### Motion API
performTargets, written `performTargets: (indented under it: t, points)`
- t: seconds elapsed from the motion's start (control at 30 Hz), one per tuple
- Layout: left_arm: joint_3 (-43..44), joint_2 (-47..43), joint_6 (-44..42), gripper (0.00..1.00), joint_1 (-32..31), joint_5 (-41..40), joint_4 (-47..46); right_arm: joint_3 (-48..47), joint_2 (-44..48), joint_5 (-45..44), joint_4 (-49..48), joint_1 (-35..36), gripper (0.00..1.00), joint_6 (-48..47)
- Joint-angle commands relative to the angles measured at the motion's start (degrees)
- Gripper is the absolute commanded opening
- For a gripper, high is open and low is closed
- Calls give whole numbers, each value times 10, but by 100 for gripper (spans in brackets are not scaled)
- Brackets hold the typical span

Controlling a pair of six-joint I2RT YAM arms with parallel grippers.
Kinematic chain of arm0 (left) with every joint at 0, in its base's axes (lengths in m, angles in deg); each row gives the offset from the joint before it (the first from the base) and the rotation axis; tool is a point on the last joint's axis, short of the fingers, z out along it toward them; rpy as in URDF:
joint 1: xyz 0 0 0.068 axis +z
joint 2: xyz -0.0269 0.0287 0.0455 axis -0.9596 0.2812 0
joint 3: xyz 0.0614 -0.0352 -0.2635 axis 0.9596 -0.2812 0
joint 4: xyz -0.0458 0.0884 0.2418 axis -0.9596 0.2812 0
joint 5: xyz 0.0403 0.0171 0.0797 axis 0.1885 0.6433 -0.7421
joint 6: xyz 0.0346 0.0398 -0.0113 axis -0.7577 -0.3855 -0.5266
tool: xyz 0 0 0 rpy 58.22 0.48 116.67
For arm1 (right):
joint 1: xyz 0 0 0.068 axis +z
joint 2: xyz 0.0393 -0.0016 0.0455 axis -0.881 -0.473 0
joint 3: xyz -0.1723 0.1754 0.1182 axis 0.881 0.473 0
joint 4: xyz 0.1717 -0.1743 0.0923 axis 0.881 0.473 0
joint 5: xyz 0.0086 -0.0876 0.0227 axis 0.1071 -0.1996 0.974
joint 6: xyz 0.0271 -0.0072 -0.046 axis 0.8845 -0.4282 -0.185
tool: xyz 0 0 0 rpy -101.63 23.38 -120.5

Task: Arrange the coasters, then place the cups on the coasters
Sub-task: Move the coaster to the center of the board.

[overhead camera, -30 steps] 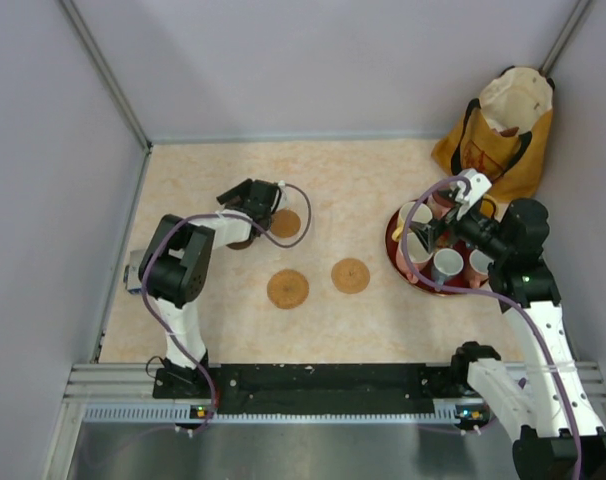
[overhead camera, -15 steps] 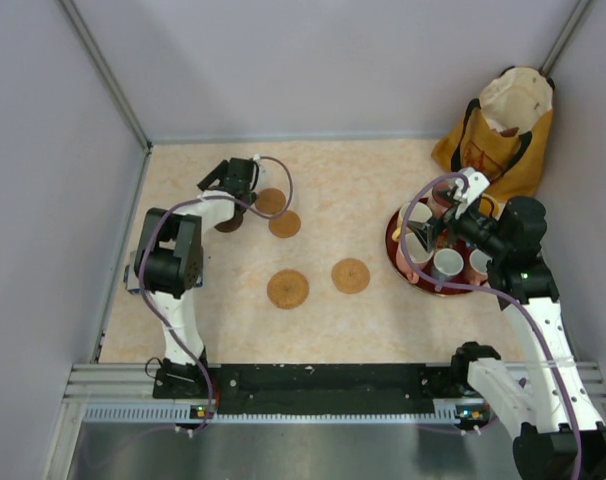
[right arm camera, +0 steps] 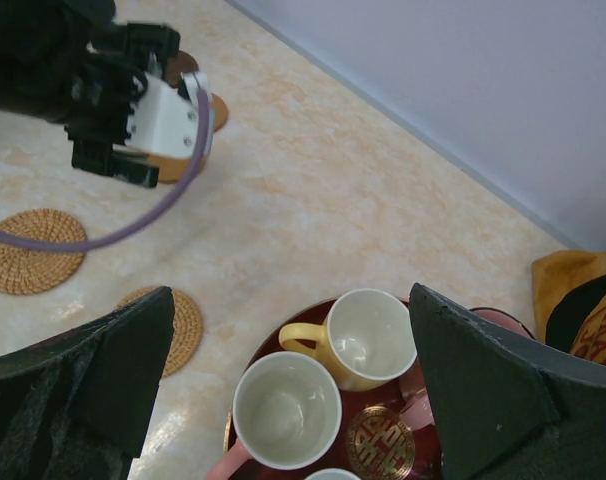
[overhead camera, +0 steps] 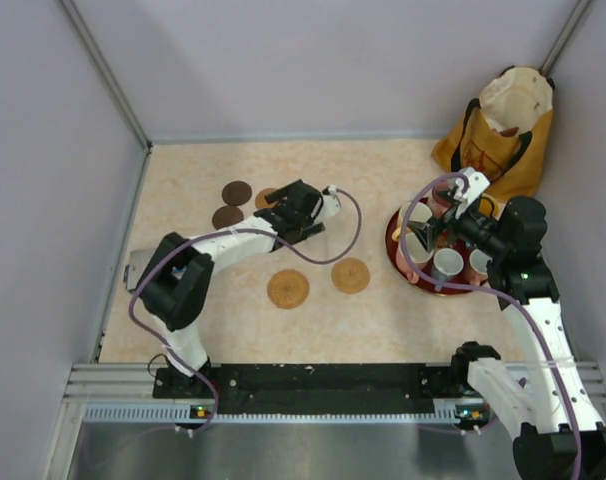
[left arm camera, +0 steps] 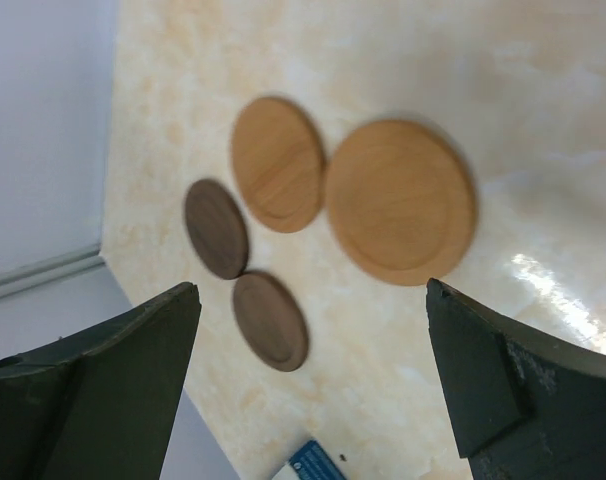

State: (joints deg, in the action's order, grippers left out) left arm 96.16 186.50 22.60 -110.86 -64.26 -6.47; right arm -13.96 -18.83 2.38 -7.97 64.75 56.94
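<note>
Top external: left gripper [overhead camera: 301,212], jaws wide and empty, hangs just right of four wooden coasters [overhead camera: 236,192] bunched far left, off the wall; two woven coasters [overhead camera: 288,288] lie nearer, mid-table. Right gripper [overhead camera: 426,232], also spread empty, hovers over cups [overhead camera: 446,264] packed on the right-edge tray [overhead camera: 392,238].

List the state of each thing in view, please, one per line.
Left fingers: open, empty.
Right fingers: open, empty.
Coasters: flat on table, all bare.
Cups: upright, on tray.
Bag: upright, mouth open.
</note>
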Motion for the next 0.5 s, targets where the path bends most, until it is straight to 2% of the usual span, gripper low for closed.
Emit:
performTargets:
  t: [0.0,0.27,0.47]
  points:
    - [23,88,0,98,-4,-45,33,-1,10,5,-21,5,99,0]
    - [68,193,-32,98,2,-110,-7,1,10,7,-20,6,99,-5]
    - [156,261,-44,98,41,-145,-13,2,5,6,-20,6,99,-6]
